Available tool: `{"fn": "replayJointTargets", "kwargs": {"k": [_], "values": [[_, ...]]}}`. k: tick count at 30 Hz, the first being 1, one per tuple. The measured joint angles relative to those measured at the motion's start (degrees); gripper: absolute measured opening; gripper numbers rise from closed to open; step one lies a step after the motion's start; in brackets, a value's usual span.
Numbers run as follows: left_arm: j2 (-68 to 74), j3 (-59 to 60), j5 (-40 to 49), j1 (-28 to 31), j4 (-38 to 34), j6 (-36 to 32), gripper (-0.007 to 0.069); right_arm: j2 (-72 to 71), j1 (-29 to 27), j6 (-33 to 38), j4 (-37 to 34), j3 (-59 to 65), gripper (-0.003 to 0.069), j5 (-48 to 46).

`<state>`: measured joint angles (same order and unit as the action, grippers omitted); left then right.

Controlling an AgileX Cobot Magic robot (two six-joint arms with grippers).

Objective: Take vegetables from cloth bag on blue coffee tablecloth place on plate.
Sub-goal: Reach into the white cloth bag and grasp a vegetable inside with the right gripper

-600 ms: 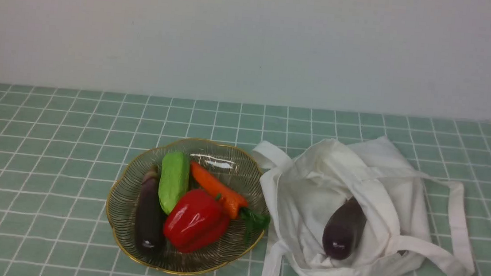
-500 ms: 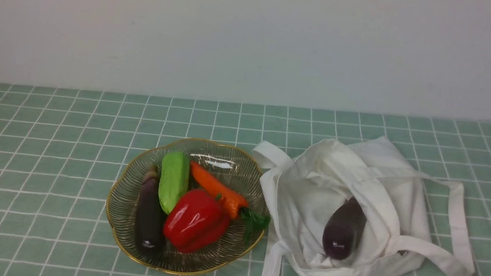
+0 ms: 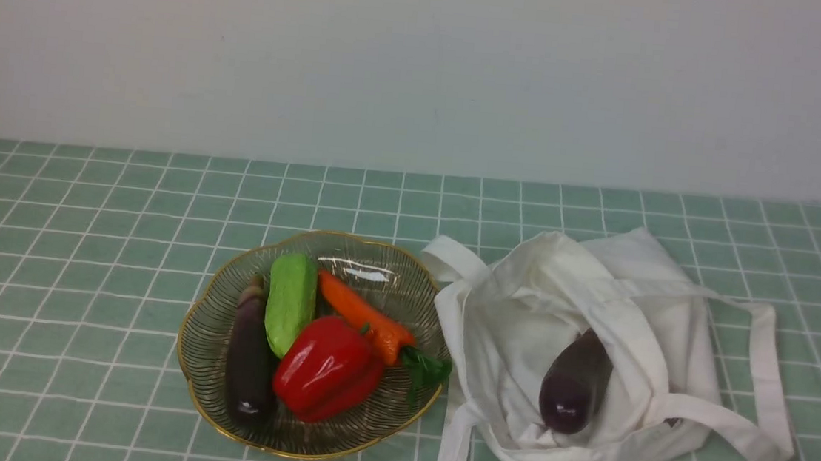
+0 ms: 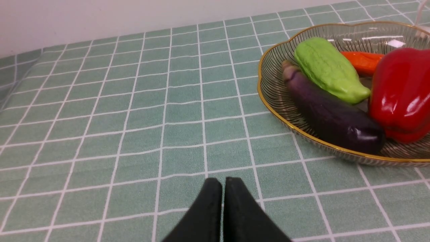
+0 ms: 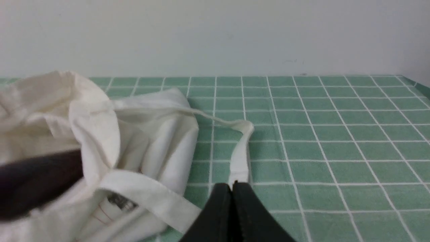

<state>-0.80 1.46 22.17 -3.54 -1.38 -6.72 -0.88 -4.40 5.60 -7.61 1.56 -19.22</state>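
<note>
Red bell pepper [image 3: 328,368], carrot [image 3: 358,314], green gourd [image 3: 290,302] and dark slim eggplant [image 3: 250,365] lie bunched together, touching; plain white wall [image 3: 425,61] behind.

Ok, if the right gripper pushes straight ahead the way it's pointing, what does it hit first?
Probably the strap handle of the cloth bag: its loop lies directly ahead of the shut right gripper. Depth is unclear, so it might pass just over it.

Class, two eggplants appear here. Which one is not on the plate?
The purple eggplant lying in the white cloth bag, right of the plate. The slimmer eggplant lies on the plate, beside the green vegetable.
</note>
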Motion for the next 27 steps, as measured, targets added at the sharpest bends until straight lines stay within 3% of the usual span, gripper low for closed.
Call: {"fn": "replayJointTargets", "kwargs": {"k": [8, 16, 21, 27], "values": [[0.0, 0.0, 0.0, 0.0, 0.0, 0.0, -0.0008, 0.0, 0.4, -11.4, -29.9, 0.1, -0.0015, 17.6], [0.0, 0.0, 0.0, 0.0, 0.0, 0.0, -0.0008, 0.0, 0.4, -15.2, -44.4, 0.1, -0.0015, 23.2], [0.0, 0.0, 0.0, 0.0, 0.0, 0.0, -0.0008, 4.5, 0.6, -9.8, -40.6, -12.6, -0.0015, 11.8], [0.0, 0.0, 0.0, 0.0, 0.0, 0.0, -0.0008, 30.9, 0.6, 3.4, -35.3, -37.8, -0.0015, -16.1]]}}
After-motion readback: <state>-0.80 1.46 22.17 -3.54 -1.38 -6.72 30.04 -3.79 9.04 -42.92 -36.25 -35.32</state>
